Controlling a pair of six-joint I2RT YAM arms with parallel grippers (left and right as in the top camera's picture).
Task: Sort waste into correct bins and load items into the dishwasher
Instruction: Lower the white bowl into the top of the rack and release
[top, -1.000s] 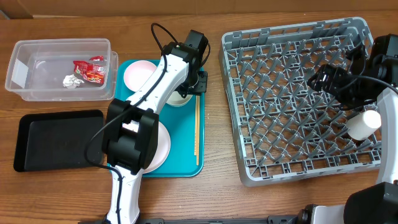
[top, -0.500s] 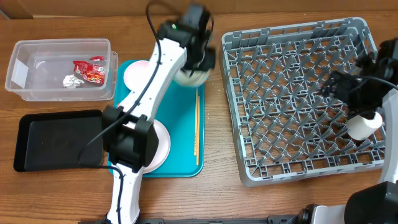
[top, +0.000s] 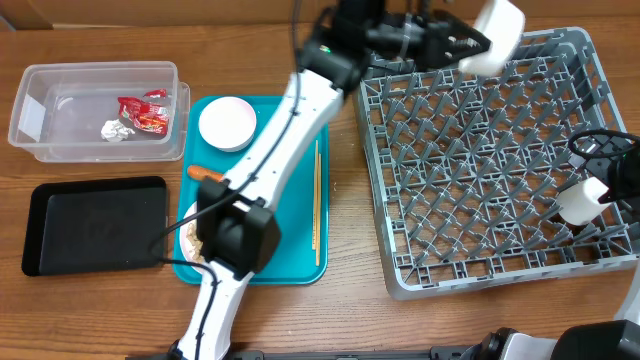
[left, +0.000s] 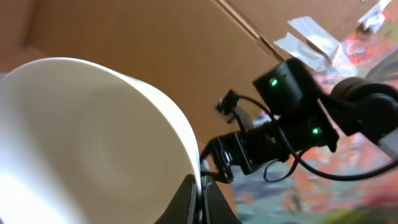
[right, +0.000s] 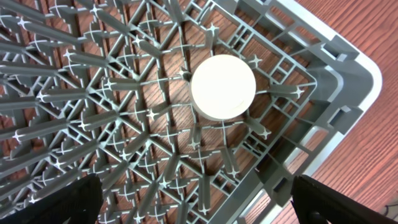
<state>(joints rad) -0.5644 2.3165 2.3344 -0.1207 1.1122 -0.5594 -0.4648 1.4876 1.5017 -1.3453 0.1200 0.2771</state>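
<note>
My left end effector (left: 199, 196) is clenched on the rim of a white bowl (left: 93, 143). It holds the bowl above the dish rack (top: 480, 180), I judge to clear the pegs. My right end effector (right: 199, 202) is released, with the racked white cup (right: 222, 86) directly below.

No text, label or number is legible on anything
</note>
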